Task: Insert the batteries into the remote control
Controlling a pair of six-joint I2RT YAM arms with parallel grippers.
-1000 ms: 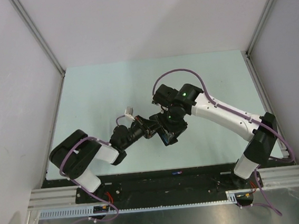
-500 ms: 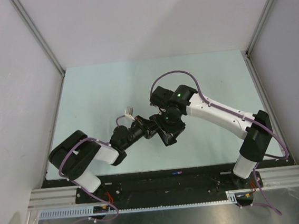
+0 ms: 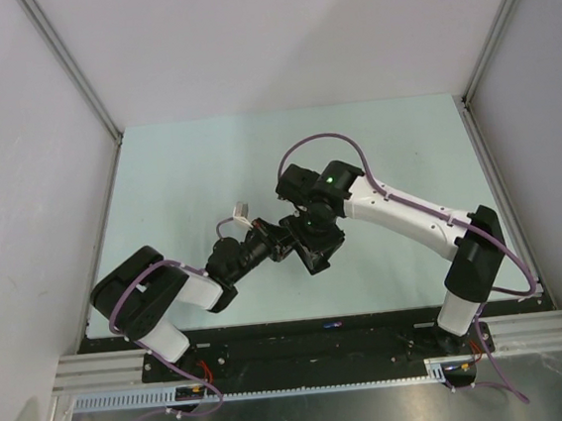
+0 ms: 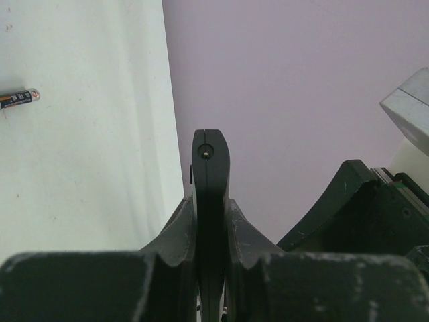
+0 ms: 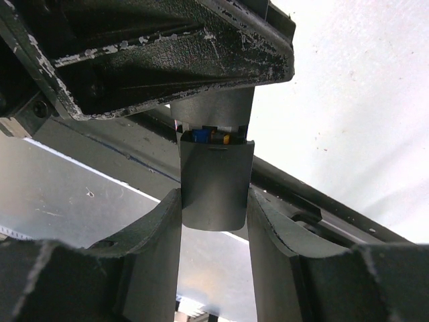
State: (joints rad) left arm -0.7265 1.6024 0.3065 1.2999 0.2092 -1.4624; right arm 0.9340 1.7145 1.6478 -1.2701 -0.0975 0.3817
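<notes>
Two small items lie clear of your working spot. Nearest the arm bases, a small blue-and-red thing (image 3: 330,323) sits on the black base rail (image 3: 274,343); it is too small to identify. One loose battery (image 4: 19,99), dark with an orange band, lies flat on the pale table (image 3: 179,180), well off to the side of the left gripper (image 4: 210,201).

Nothing stands between the two arms except each other. The right arm's black wrist housing (image 4: 362,208) crowds the left wrist view, and the left gripper's body fills the upper part of the right wrist view.

You have open table on all sides of the meeting point. The side walls and the far edge are well away, and the rail edge is the closest.

Both grippers meet above the middle of the table on the remote control (image 5: 214,188), which is held off the surface. Your left gripper is pressed together on its thin faces, so it shows edge-on between the fingers. Your right gripper (image 5: 214,208) is part spread and pinches it across its width, with both fingers touching its long edges. A blue and orange patch (image 5: 204,136) shows in a gap on the remote's face, just beyond the right fingertips.
</notes>
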